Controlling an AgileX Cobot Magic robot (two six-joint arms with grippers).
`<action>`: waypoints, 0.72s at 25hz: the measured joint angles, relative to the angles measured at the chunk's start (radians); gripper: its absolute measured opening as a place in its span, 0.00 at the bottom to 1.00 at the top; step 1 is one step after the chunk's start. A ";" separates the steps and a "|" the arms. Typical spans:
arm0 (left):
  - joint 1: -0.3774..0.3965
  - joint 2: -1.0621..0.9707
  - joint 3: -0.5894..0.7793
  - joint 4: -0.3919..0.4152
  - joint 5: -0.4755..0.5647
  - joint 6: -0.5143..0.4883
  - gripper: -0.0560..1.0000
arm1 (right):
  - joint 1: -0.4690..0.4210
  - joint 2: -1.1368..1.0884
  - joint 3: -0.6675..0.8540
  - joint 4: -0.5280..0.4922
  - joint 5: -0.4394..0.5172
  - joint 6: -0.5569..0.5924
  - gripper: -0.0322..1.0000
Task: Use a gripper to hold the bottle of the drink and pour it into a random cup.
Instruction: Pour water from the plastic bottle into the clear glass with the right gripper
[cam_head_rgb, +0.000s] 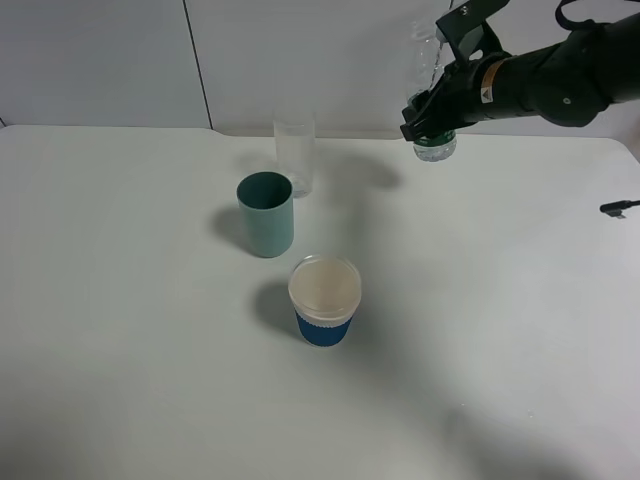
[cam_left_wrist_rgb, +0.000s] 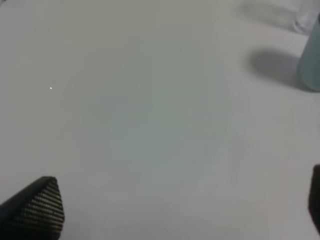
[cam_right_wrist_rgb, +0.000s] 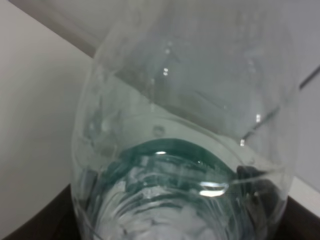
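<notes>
Contact is showing between our right fingers (cam_head_rgb: 418, 115) and the bottle (cam_head_rgb: 436, 148); we are clenching them on its middle and carrying it in the air over the far right part of the counter (cam_head_rgb: 120, 300); the bottle is standing close to upright, leaning a little; its clear upper part is sticking out above the fingers, and its green-tinted lower end is showing just below them; in the right wrist view the bottle (cam_right_wrist_rgb: 185, 150) is filling nearly the whole picture, clear wall over a green band, with the dark fingers (cam_right_wrist_rgb: 42, 222) pressing at both sides of it; the clear glass (cam_head_rgb: 294, 152) is standing on the counter, well to the left of the bottle and lower; the teal cup (cam_head_rgb: 266, 214) is standing just in front of the glass, and the paper cup (cam_head_rgb: 324, 301) with its blue sleeve nearer still; all three are upright; a cable (cam_head_rgb: 620, 208) is lying at the counter's right edge; our left fingers (cam_left_wrist_rgb: 37, 212) are hanging released, spread wide above the counter, with the teal cup (cam_left_wrist_rgb: 311, 60) well apart from them.
</notes>
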 joint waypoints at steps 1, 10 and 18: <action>0.000 0.000 0.000 0.000 0.000 0.000 0.99 | 0.007 0.000 -0.014 -0.016 0.018 0.005 0.57; 0.000 0.000 0.000 0.000 0.000 0.000 0.99 | 0.056 0.006 -0.094 -0.288 0.185 0.247 0.57; 0.000 0.000 0.000 0.000 0.000 0.000 0.99 | 0.109 0.067 -0.151 -0.576 0.294 0.542 0.57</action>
